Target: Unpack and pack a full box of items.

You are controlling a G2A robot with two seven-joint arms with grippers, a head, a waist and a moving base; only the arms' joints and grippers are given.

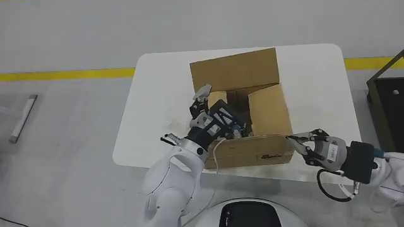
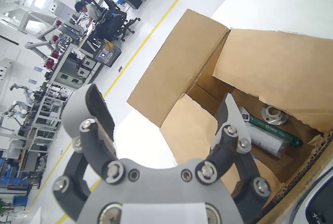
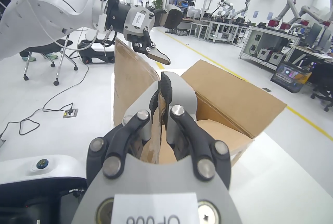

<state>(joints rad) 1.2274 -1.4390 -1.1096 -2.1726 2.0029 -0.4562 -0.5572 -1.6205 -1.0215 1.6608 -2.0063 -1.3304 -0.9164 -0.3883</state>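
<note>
- box (image 1: pixel 252 75) sits mid-table (image 1: pixel 158 113) with its flaps open, so the opening step looks done to me.
- right gripper (image 3: pixel 162 87) is pinched tight on the edge of the near-side cardboard panel (image 3: pixel 130 84), at the box's near right corner. i read that as holding the panel back out of the way.
- left gripper (image 2: pixel 160 95) hangs over the left part of the opening, fingers (image 2: pixel 93 105) wide apart and holding nothing.
- down in the box i see a green-handled wrench (image 2: pixel 273 131), a metal flange (image 2: pixel 273 114) just beside it and a white tube (image 2: pixel 265 141) lying against the wrench.
- my call: unpacking has barely begun, since every item i can see is in the box.
- left to do: pull each item out onto the table, then put them all back in. the flaps hide part of the box, so i can't count the items.
</note>
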